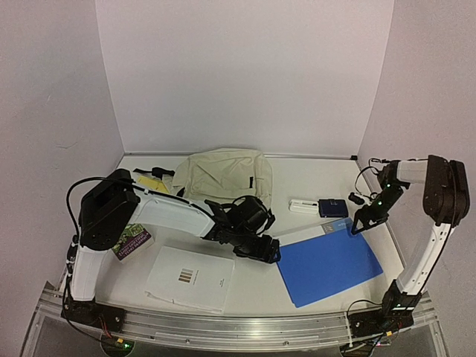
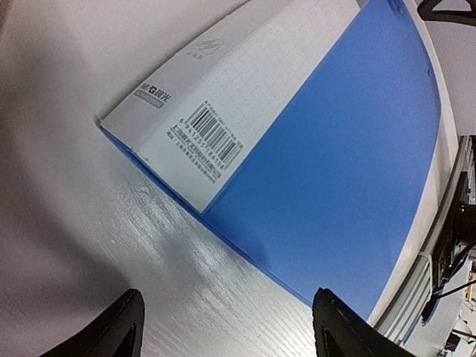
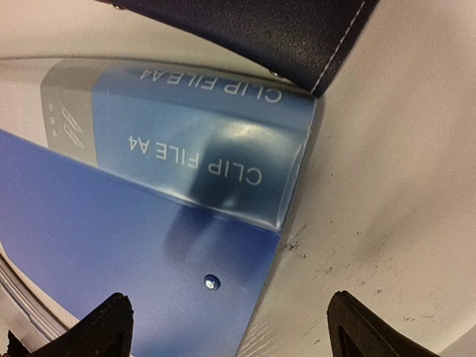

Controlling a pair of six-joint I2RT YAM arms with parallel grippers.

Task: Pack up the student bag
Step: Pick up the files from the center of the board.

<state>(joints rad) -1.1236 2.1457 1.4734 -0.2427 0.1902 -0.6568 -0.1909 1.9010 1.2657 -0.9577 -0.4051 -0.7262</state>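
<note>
**Both grippers spread above the blue file; bag lies at the back**

Top external view: the student bag (image 1: 223, 175) lies flat at the rear of the table (image 1: 260, 294), left of centre, near the back wall. The left arm reaches across in front of it. The left gripper (image 1: 269, 250) sits at the far-left corner of a blue clip file (image 1: 327, 260), well apart from the bag. The right gripper (image 1: 359, 225) hangs over the file's far-right corner. A dark blue case (image 1: 332, 207) and a small white item (image 1: 303, 206) lie just behind the file. A white booklet (image 1: 190, 279) and a small book (image 1: 132, 242) lie at the front left, and a yellow item (image 1: 149, 182) lies beside the bag.

Left wrist view: the left gripper (image 2: 227, 320) has its fingers (image 2: 119, 331) wide apart with only bare table between them. The file's corner (image 2: 335, 186), with a white barcode label (image 2: 223, 111), lies just ahead.

Right wrist view: the right gripper (image 3: 230, 320) is likewise spread, clasping nothing. Its fingers (image 3: 108, 327) straddle the file's corner (image 3: 134, 216), where a spine reads "CLIP FILE A4". The dark case (image 3: 260, 30) lies just beyond it.
</note>
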